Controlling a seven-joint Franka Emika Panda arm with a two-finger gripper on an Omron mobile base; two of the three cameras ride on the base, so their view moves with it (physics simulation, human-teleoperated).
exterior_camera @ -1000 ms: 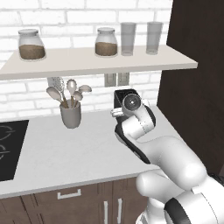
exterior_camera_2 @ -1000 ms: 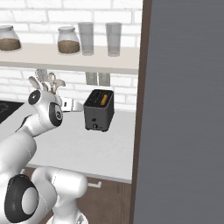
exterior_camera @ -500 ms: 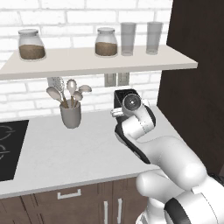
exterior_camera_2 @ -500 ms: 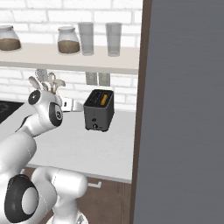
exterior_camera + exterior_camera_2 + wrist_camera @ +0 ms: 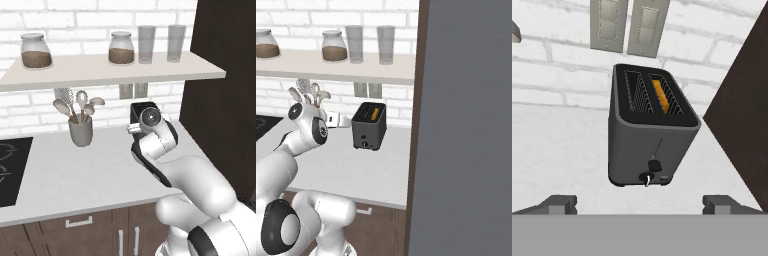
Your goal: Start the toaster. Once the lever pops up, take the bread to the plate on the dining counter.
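While my tool (image 5: 640,205) hangs wide open w/ nothing held, I count 1 toaster (image 5: 649,135) on the counter (image 5: 557,150), 2 slots, 1 bread (image 5: 660,96) in the right slot.

Matt finishes in front of you
You see a matt dark toaster (image 5: 643,150), a smooth white worktop (image 5: 557,150) and a rough brick wall (image 5: 557,55).

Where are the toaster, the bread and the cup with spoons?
toaster (image 5: 643,150), hand view, on its front face.
bread (image 5: 661,96), hand view, on its orange top edge in the slot.
cup (image 5: 81,133), left base view, on its grey side.
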